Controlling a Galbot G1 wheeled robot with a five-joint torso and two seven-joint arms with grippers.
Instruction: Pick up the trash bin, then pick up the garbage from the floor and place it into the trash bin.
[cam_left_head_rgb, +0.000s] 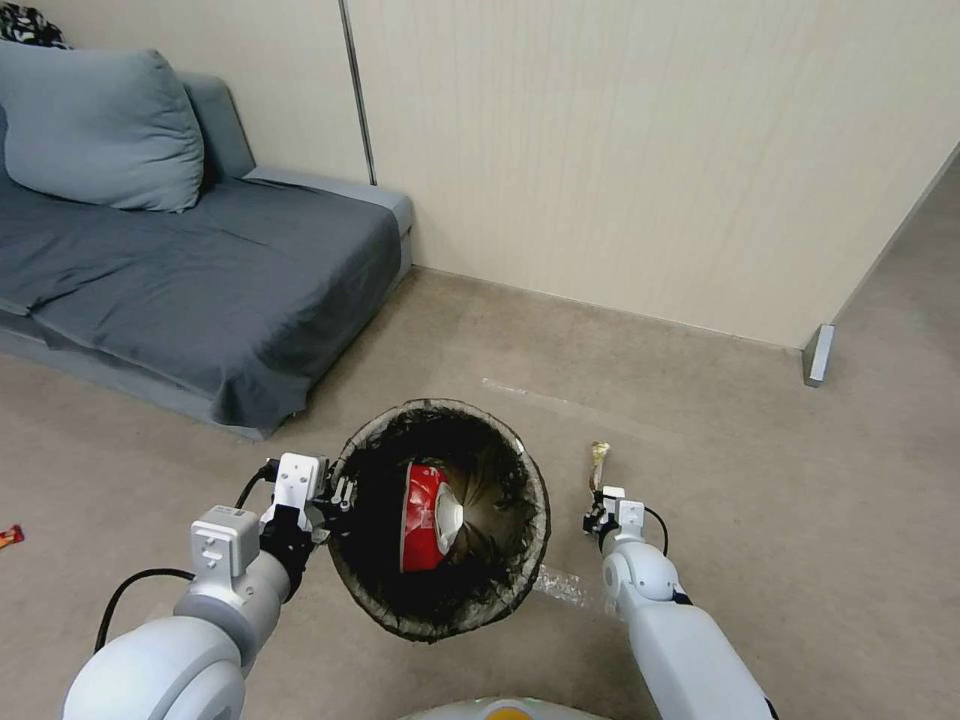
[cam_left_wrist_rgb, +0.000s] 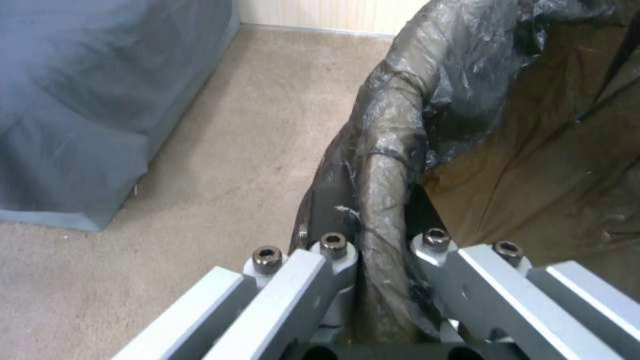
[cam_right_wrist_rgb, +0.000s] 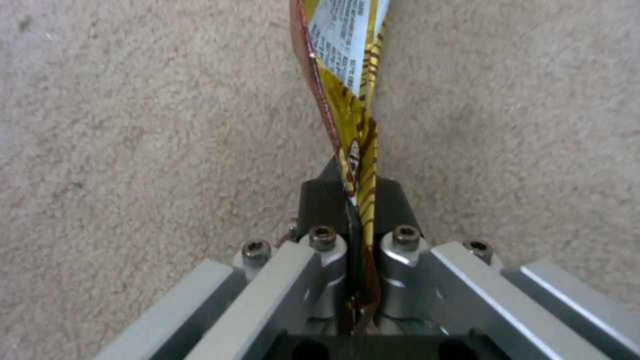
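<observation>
The left gripper (cam_left_head_rgb: 340, 497) is closed on the rim of the bin (cam_left_head_rgb: 535, 500) and holds it off the floor, tilted so its mouth faces up toward the head camera. In the left wrist view the two fingers (cam_left_wrist_rgb: 337, 260) pinch the bag-covered rim (cam_left_wrist_rgb: 383, 190) between them. A red packet (cam_left_head_rgb: 422, 516) already lies inside.

The right gripper (cam_left_head_rgb: 600, 508) is closed on a yellow wrapper (cam_left_head_rgb: 598, 462) — in the right wrist view the wrapper (cam_right_wrist_rgb: 357, 150) is clamped narrow between the fingers (cam_right_wrist_rgb: 393, 250) and its long axis runs straight out beyond the fingertips, over the carpet.

The relation that matters: the bin's mouth lies to the left of the right gripper, just beside it, with a small gap of floor between. The wrapper points forward, not toward the bin, so I judge the right arm must move across to the left and bring the wrapper over the rim before it lets go. One more red piece (cam_left_head_rgb: 10, 536) lies on the floor at the far left edge, nearer the left arm — which is busy.
</observation>
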